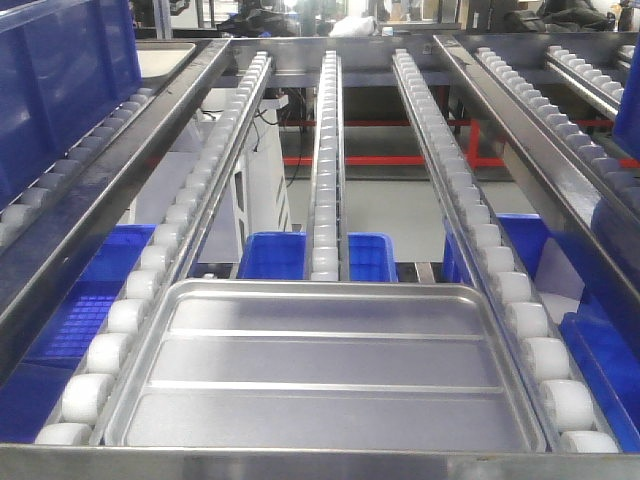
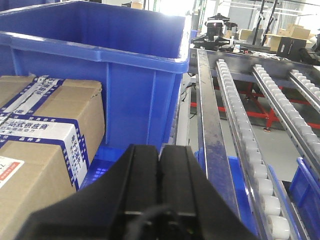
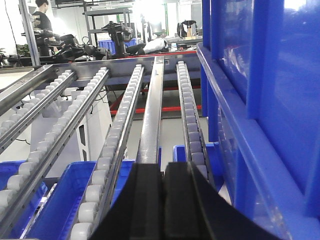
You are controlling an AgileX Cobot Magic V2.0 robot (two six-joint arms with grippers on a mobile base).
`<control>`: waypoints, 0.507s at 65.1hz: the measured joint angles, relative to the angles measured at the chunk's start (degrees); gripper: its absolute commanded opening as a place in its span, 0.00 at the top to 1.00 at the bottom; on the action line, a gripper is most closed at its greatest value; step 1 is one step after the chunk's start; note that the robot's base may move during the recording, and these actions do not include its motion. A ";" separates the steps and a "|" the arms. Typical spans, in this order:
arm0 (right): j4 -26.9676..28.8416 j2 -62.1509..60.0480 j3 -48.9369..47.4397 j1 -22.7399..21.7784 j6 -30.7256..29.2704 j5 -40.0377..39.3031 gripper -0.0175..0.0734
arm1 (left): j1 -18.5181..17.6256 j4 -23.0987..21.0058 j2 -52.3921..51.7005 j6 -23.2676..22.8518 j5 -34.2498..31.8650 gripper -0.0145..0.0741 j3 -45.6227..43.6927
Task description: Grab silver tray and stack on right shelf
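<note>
On the far left, the left end effector (image 2: pixel 159 155) hangs with its fingers pressed together and nothing between them, beside a taped cardboard box (image 2: pixel 45 135) and facing a tall blue bin (image 2: pixel 100 65).

Toward the middle, the silver tray (image 1: pixel 330 365) lies flat on the white rollers (image 1: pixel 128 315) of the middle lane (image 1: pixel 440 150). Its near edge is against the steel front lip (image 1: pixel 300 467), and it fills the lane from one side rail to the other. Neither arm touches it. By that lie, the placing looks still to come, and what is next is for the arms to grab the tray. Whether another tray sits beneath it I cannot tell. Smaller blue bins (image 1: pixel 275 255) show below through the rails.

On the right, the right end effector (image 3: pixel 163 172) is likewise closed and empty, low over a steel rail (image 3: pixel 150 115). A blue bin wall (image 3: pixel 270 80) stands close at its right side, the one thing likely to crowd a move there.
</note>
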 measured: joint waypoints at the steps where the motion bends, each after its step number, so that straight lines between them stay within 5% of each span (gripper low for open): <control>1: 0.00 0.00 0.00 0.00 0.00 0.00 0.74 | 0.00 0.00 0.00 0.00 0.00 0.94 0.00; 33: 0.00 0.00 0.00 0.00 0.00 0.00 0.74 | 0.00 0.00 0.00 0.00 0.00 0.94 0.00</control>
